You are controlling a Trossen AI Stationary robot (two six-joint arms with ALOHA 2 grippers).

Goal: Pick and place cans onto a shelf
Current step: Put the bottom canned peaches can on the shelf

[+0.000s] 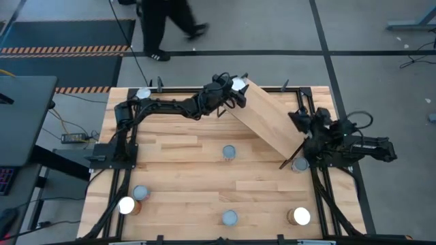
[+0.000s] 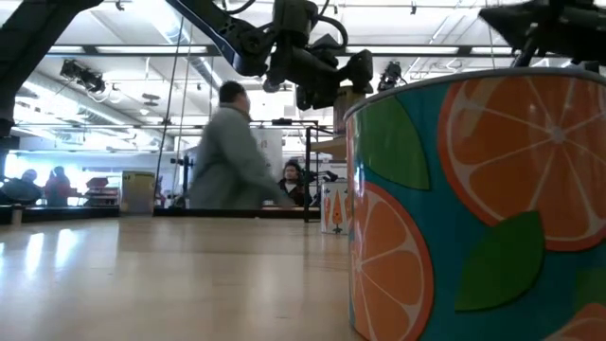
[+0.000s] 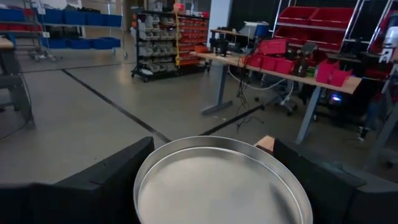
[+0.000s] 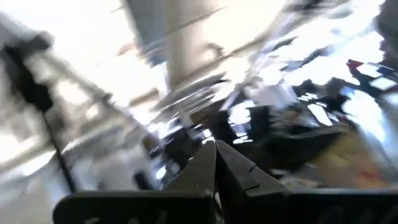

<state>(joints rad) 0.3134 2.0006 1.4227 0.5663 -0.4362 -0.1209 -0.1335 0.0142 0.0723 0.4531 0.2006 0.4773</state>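
My left gripper (image 1: pixel 235 87) is shut on a can (image 1: pixel 238 84) with a pale round top, at the far upper end of the shelf (image 1: pixel 272 116). The shelf is a light-wood plank on a black wire frame, slanting from the far middle toward the right. The can's silver top (image 3: pixel 217 183) fills the left wrist view between my two dark fingers. My right gripper (image 4: pixel 216 158) is shut with nothing between its fingers, and stands by the shelf's right side (image 1: pixel 300 118). Other cans stand upright on the table, one at the centre (image 1: pixel 229 152) and one by the shelf's lower end (image 1: pixel 300 165). My left gripper pinches the can's side wall just under its rim (image 3: pixel 144 180) between its two fingers, one on each side. The fingers (image 3: pixel 106 183) come about level from the table's left. The can stays upright, top up. I cannot tell whether its bottom rests on the shelf.
More cans stand at the far left (image 1: pixel 143 94), at the near left (image 1: pixel 139 193) (image 1: pixel 127 205), at the near middle (image 1: pixel 229 218) and at the near right (image 1: pixel 298 216). One orange-patterned can (image 2: pixel 473 208) fills the low view. A person (image 1: pixel 167 20) walks beyond the far edge.
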